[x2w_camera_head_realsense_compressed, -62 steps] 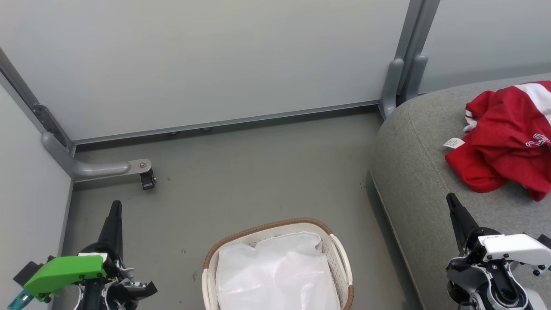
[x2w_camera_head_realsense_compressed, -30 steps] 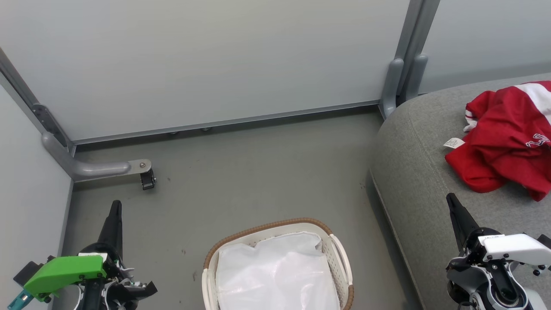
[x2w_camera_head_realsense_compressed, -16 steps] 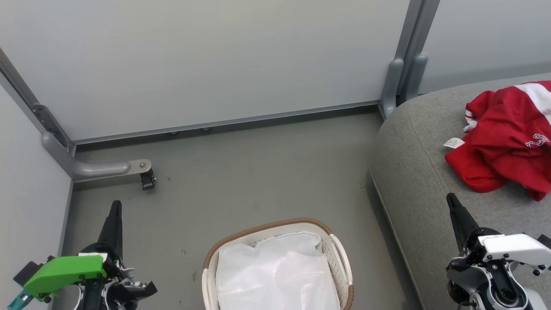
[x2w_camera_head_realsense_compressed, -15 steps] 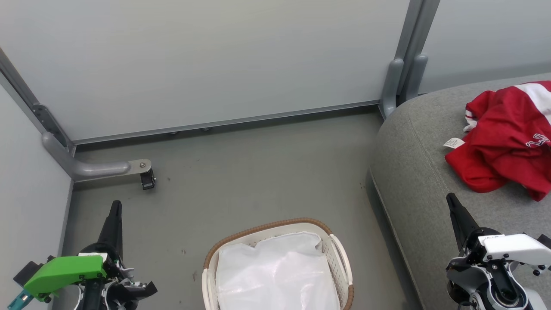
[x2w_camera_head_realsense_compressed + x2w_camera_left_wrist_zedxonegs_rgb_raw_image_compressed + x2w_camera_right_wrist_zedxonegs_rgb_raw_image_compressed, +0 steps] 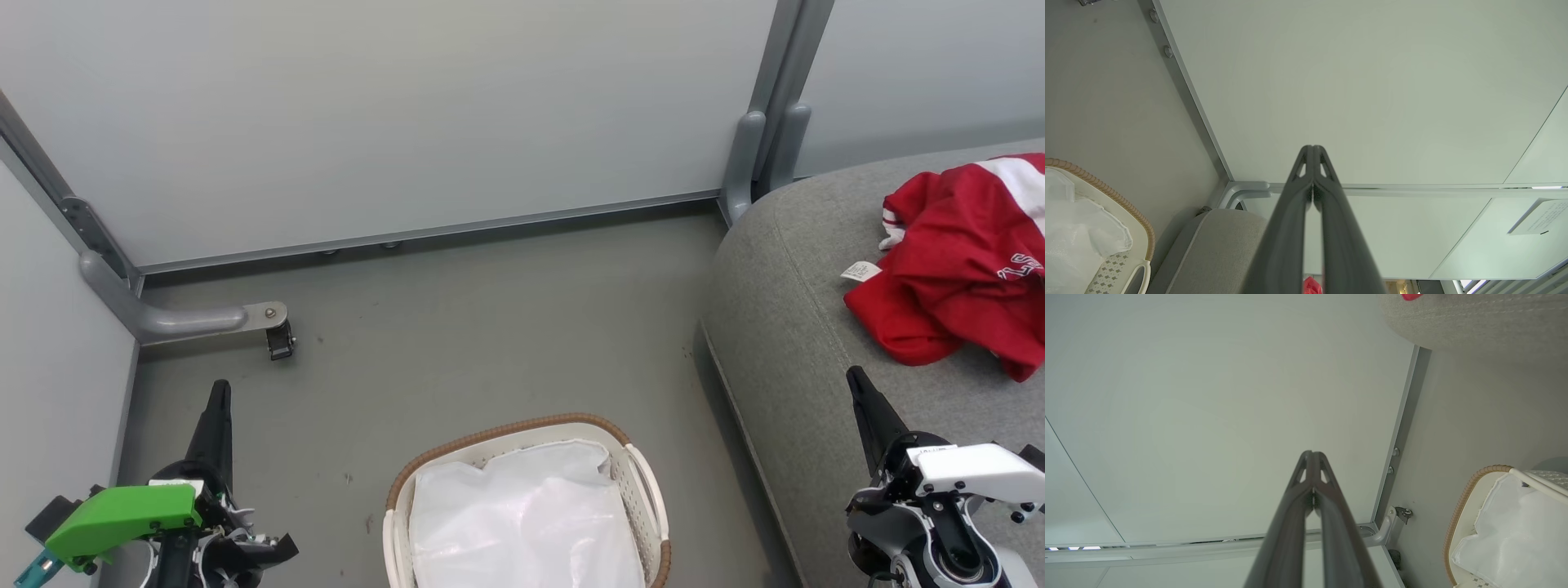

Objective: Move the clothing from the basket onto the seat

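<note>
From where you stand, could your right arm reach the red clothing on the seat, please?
Probably yes: the right end effector is shut and over the seat, with only bare upholstery between it and the clothing; it would need to open first.

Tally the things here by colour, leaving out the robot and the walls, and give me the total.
Red: 1, the clothing, a heap on the sofa
White: 2, the basket and the liner in it
Grey: 1, the sofa
Total: 4
</note>
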Robot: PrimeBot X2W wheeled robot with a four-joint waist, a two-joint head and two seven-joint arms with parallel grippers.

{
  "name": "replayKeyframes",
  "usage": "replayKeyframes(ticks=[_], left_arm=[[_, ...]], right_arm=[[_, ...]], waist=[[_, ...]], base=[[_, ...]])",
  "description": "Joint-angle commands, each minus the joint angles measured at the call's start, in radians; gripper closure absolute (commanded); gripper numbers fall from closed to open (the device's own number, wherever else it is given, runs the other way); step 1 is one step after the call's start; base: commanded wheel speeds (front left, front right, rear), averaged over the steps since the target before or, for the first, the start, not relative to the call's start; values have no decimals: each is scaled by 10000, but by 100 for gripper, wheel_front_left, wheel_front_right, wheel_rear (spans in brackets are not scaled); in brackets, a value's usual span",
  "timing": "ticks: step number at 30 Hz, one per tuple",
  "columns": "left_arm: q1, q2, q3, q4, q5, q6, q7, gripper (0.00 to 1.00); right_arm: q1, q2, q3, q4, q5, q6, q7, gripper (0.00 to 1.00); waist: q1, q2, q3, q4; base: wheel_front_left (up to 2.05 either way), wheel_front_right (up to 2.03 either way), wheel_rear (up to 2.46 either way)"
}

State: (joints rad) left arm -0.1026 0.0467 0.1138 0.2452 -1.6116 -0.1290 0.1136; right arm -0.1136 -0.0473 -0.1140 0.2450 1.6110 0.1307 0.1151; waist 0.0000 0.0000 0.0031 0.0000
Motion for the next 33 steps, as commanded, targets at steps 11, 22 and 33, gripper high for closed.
replayKeyframes(ticks=[11,22,33], left_arm=[[-119,66,19,-19,-31,-45,40,100],[-119,66,19,-19,-31,-45,40,100],[-119,67,19,-20,-31,-45,40,100]], right_arm=[[105,-56,-19,-28,39,0,13,100],[106,-56,-19,-28,39,0,13,100],[106,-56,-19,-28,40,0,12,100]], waist=[[0,0,0,0],[0,0,0,0],[0,0,0,0]], base=[[0,0,0],[0,0,0],[0,0,0]])
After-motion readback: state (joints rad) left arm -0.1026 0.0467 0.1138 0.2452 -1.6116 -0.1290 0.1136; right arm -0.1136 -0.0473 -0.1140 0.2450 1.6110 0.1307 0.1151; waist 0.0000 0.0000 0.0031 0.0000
